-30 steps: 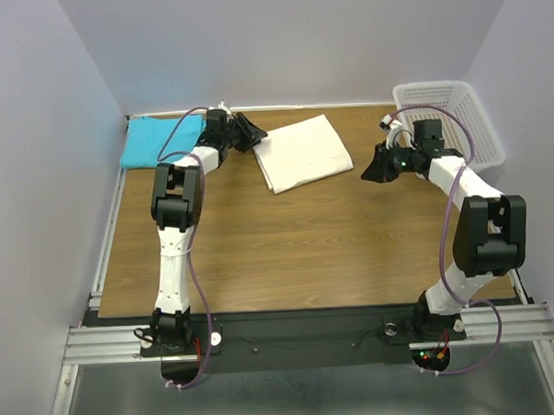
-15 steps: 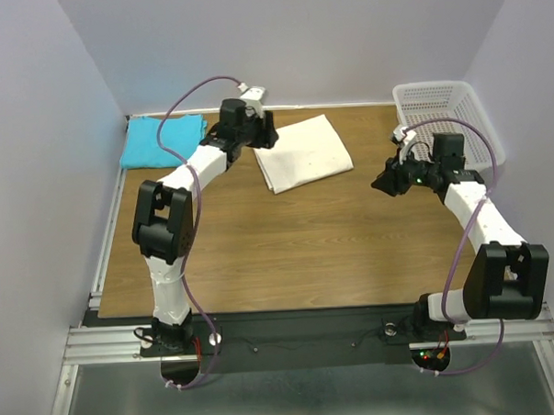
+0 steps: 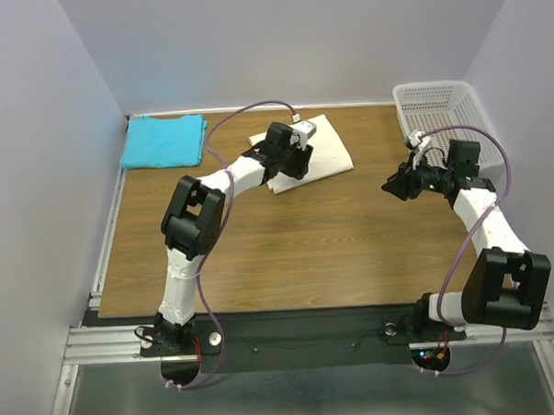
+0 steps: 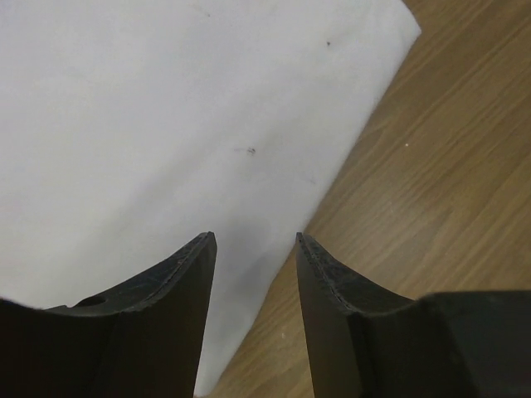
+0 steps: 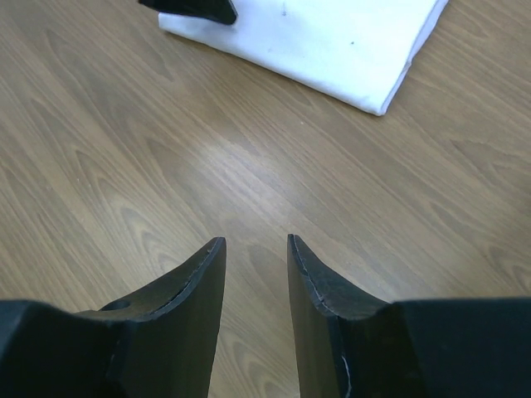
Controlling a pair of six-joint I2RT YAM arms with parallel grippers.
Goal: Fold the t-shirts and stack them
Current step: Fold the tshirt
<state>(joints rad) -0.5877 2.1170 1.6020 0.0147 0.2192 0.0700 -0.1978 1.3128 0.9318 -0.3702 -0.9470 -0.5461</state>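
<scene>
From above, the folded cream-white cloth t-shirt (image 3: 328, 152) lies at the far middle of the brown wooden counter (image 3: 307, 252). The folded turquoise-blue cloth t-shirt (image 3: 164, 141) lies well apart in the far left corner. The left hand (image 3: 290, 164) hangs over the cream shirt's near left part. The right hand (image 3: 395, 184) hovers over bare wood, near the white plastic mesh basket (image 3: 437, 92).

At the left wrist, the left hand (image 4: 253, 237) has its fingers apart and empty, poised just inside the cream shirt's (image 4: 166, 116) edge, with counter (image 4: 431, 191) beyond it.

At the right wrist, the right hand (image 5: 253, 239) is likewise parted and empty above the counter (image 5: 124, 149), and the cream shirt (image 5: 332, 41) lies ahead of it.

Both shirts look folded, so stacking seems the step in hand. Next, the left hand likely must drop and pinch every layer at the edge, so the fold survives the carry.
</scene>
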